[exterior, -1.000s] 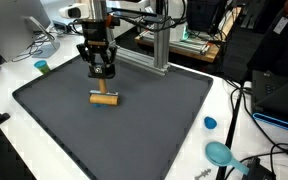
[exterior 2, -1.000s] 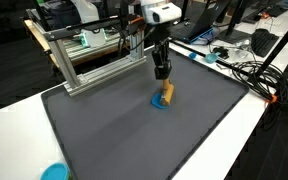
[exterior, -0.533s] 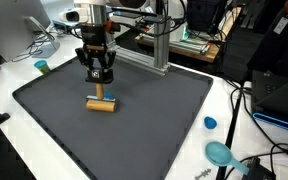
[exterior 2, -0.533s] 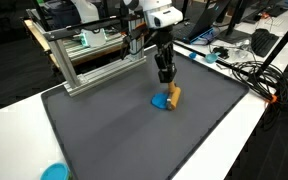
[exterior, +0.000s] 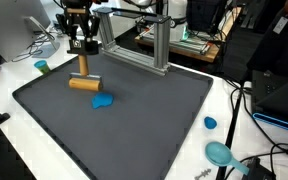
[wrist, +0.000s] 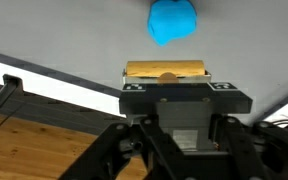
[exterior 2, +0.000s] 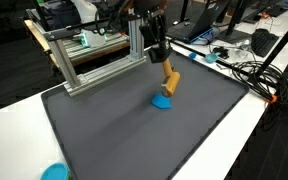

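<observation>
Now holds tool (exterior: pixel 83 84) higher, further toward 10 o'clock than before, uncovering blob (exterior: pixel 102 101) on mat (exterior: pixel 154 120). Clamps stem in half closed gripper (exterior: pixel 81 50), head hanging at 6 o'clock, clear of mat, avoiding drag.

In the wrist view the gripper (wrist: pixel 167 84) hides the near edge of the wooden piece (wrist: pixel 166 70). The top edge clips the blue blob (wrist: pixel 172 20). In an exterior view the bottom edge cuts the teal disc (exterior 2: pixel 54 172).
</observation>
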Controlling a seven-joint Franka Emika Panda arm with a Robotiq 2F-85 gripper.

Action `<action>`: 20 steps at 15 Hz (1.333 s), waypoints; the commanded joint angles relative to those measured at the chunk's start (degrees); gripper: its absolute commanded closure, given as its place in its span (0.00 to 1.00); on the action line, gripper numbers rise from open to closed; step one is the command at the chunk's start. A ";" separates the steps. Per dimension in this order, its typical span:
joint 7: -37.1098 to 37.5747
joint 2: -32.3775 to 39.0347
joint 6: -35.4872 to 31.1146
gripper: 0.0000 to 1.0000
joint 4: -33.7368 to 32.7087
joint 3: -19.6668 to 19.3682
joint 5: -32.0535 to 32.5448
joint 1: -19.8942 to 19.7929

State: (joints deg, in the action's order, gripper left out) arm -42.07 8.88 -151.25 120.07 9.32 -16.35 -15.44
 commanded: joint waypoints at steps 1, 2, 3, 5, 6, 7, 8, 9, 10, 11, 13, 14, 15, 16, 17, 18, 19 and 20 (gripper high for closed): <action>-4.15 -7.62 9.47 0.78 1.13 -3.89 -3.24 2.20; -1.92 -7.84 10.30 0.78 0.91 -5.12 -1.11 3.57; -1.15 -7.41 11.54 0.78 0.39 -5.76 -0.96 4.69; -2.02 -6.78 11.40 0.53 -0.09 -7.37 -1.42 5.94; -1.84 -6.65 12.29 0.53 -0.06 -7.60 -1.42 6.60; -1.69 -6.30 12.45 0.78 -0.06 -7.60 -1.43 7.00; 4.39 -5.21 7.44 0.78 0.94 -8.14 3.18 7.76; 7.83 -3.58 6.11 0.78 0.96 -8.57 4.54 8.31; 11.19 -2.58 5.45 0.78 0.94 -9.02 6.65 8.71; 15.26 -1.01 4.03 0.78 1.04 -9.52 9.55 9.16; 19.17 1.49 4.68 0.78 0.54 -9.65 11.24 9.50; 20.22 2.53 4.44 0.78 0.39 -9.51 11.16 9.56; 20.65 3.45 4.05 0.78 0.22 -9.14 10.53 9.49; 20.99 4.06 3.56 0.78 0.17 -8.81 9.86 9.43; 21.19 4.63 2.25 0.78 0.16 -8.52 9.42 9.42; 21.75 5.12 1.40 0.78 0.04 -8.44 9.67 9.51; 22.54 5.68 0.44 0.78 -0.08 -8.54 10.35 9.69; 23.12 6.08 -0.16 0.78 -0.21 -8.70 11.01 9.87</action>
State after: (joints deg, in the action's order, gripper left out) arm -21.57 14.13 -149.63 121.07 0.92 -6.76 -6.19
